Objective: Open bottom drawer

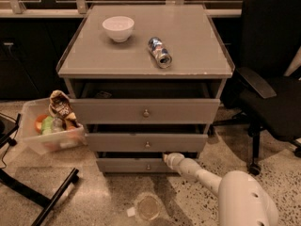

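— Camera view, starting at the left: what sits there?
— A clear bin (47,140) holding packets, on the floor against the grey cabinet (197,55); on the cabinet top a white bowl (118,27), then a can (160,52) lying on its side.
— And the bottom drawer (124,165)?
— Lowest of three (small knob (148,166) at centre), with a dark gap above its front; the gripper (169,158) is at its upper right edge; wide or narrow, I cannot tell; a black office chair (273,93) stands right.

Bulbous white arm (245,197), tapering forearm (196,173), pale hand (168,158) at bottom drawer (127,165)
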`<state>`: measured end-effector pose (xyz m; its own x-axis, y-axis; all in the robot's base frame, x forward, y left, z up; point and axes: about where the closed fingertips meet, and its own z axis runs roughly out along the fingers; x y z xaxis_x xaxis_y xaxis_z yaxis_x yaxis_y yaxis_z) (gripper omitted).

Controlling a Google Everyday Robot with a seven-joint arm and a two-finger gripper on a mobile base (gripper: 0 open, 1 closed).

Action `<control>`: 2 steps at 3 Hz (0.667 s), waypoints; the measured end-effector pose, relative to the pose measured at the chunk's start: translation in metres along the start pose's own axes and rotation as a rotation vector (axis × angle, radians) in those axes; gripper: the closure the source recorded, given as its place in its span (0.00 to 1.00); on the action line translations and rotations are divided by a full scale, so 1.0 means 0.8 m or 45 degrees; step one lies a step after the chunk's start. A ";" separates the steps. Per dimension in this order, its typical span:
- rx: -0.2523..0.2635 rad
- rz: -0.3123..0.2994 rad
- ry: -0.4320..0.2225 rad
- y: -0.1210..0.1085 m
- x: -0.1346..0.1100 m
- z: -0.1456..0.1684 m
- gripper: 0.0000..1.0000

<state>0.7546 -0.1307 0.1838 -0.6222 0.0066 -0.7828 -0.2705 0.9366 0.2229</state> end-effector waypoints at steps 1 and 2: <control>0.001 0.001 0.003 0.001 -0.003 -0.003 1.00; 0.029 0.062 0.073 0.011 0.000 -0.011 1.00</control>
<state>0.7454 -0.1254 0.1908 -0.6758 0.0329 -0.7364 -0.2223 0.9434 0.2461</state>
